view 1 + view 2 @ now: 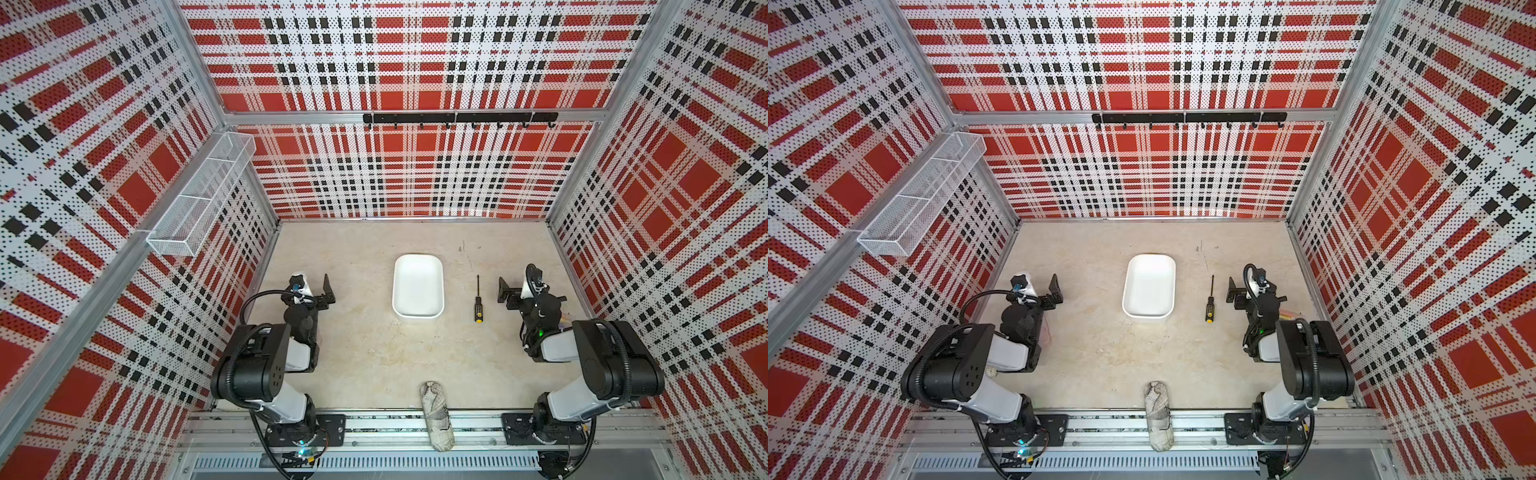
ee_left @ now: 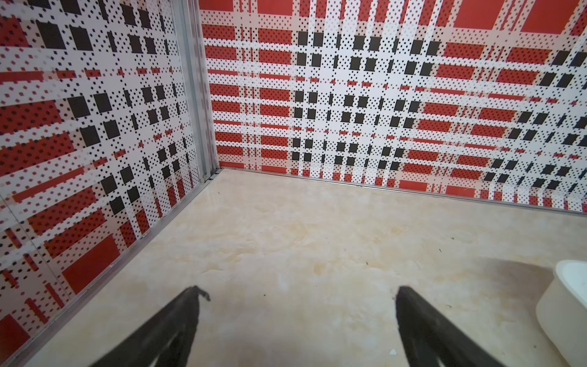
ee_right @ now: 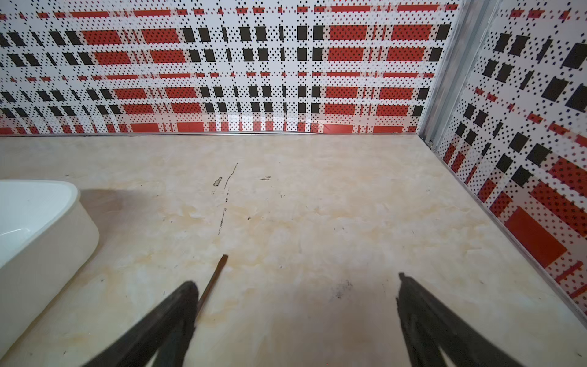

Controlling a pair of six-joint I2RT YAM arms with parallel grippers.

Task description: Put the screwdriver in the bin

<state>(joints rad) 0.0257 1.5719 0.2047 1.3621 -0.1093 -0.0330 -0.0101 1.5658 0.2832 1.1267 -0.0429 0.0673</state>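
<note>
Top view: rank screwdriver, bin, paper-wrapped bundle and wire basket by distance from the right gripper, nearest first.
From the right gripper, in a top view:
1. screwdriver: lying just to its left.
2. bin: beyond the screwdriver, in the middle.
3. paper-wrapped bundle: at the near edge, centre.
4. wire basket: mounted high on the far left side.

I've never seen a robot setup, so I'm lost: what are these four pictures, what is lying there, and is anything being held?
Two robot arms with two-fingered grippers stand at a walled table. Two pictures look down from above; the other two come from cameras on each arm's wrist, showing the left gripper and right gripper, both open and empty. On the table lie a screwdriver, an empty white bin beside it, and a paper-wrapped bundle at the near edge.
</note>
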